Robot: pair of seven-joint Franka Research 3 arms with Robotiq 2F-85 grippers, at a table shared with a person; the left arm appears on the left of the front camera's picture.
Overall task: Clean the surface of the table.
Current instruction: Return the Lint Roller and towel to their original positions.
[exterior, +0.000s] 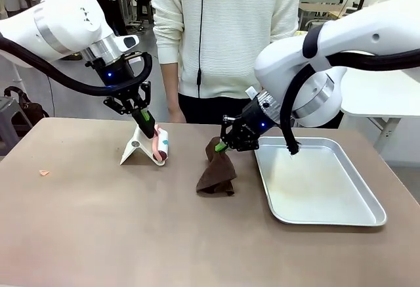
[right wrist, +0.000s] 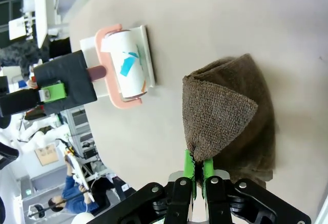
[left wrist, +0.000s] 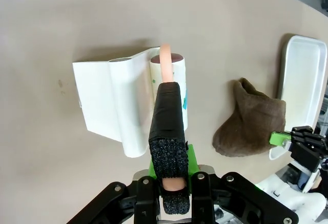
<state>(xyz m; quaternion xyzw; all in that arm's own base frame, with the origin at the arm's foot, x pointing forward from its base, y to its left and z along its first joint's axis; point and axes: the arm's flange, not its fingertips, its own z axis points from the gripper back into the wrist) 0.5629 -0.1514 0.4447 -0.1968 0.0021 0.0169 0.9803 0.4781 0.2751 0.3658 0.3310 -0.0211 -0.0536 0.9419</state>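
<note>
Taupe-brown table [exterior: 98, 234] spreads across the whole near side of the front view, bare apart from a small orange scrap [exterior: 44, 173] near its left edge, a lint roller, a cloth and a silver metal tray [exterior: 367, 218] along its right edge. The left gripper [exterior: 148, 128] is clenched on the padded handle of the lint roller [exterior: 160, 145], which sits at the white stand [exterior: 134, 148] toward the far edge, left of centre. The right gripper [exterior: 223, 146] pinches a corner of the brown cloth [exterior: 216, 175], which hangs crumpled onto the table just left of the tray. Risks, as I judge them: the thin pinch may slip under a wiping drag; the roller may tip its light stand; both arms work close together and could collide mid-table.
</note>
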